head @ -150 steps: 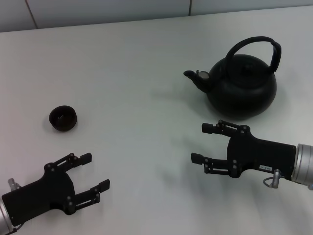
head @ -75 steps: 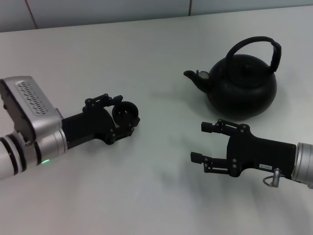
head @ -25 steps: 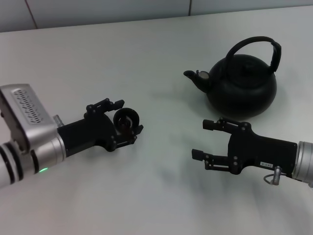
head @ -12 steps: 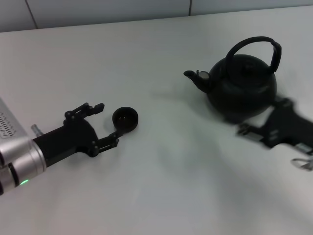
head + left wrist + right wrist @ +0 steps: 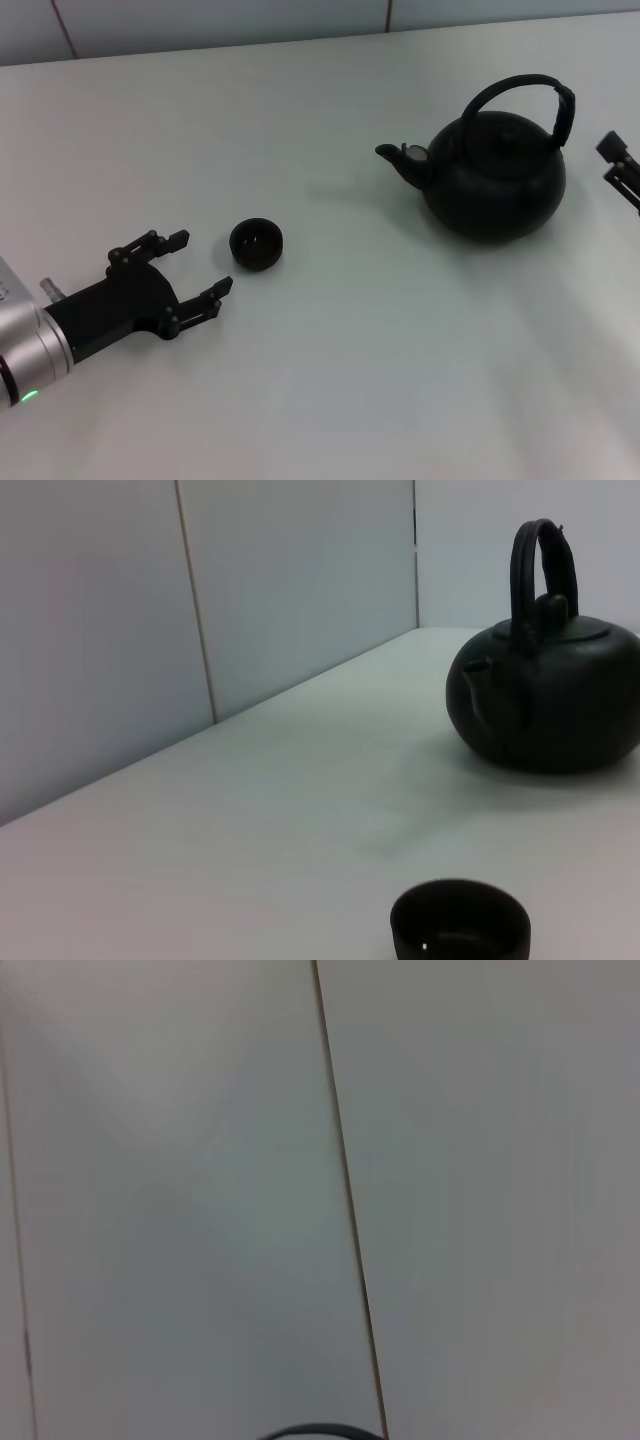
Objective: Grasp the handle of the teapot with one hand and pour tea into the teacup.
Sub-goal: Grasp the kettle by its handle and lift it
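The black teapot (image 5: 495,180) stands upright at the far right of the white table, spout pointing left, its arched handle (image 5: 517,88) up. The small dark teacup (image 5: 256,245) sits upright left of centre. My left gripper (image 5: 200,263) is open and empty, just left of the teacup and clear of it. My right gripper (image 5: 612,162) shows only at the right edge, beside the teapot's handle, fingers apart and holding nothing. The left wrist view shows the teacup (image 5: 460,932) close and the teapot (image 5: 550,705) with its handle (image 5: 545,565) beyond.
The white table (image 5: 330,380) ends at a tiled wall (image 5: 220,20) along the back. The right wrist view shows only wall panels (image 5: 200,1210) and a thin dark arc (image 5: 320,1431) at the picture's bottom edge.
My left gripper has let go of the teacup and drawn back to the left. My right gripper has swung from in front of the teapot to its right side at the frame edge.
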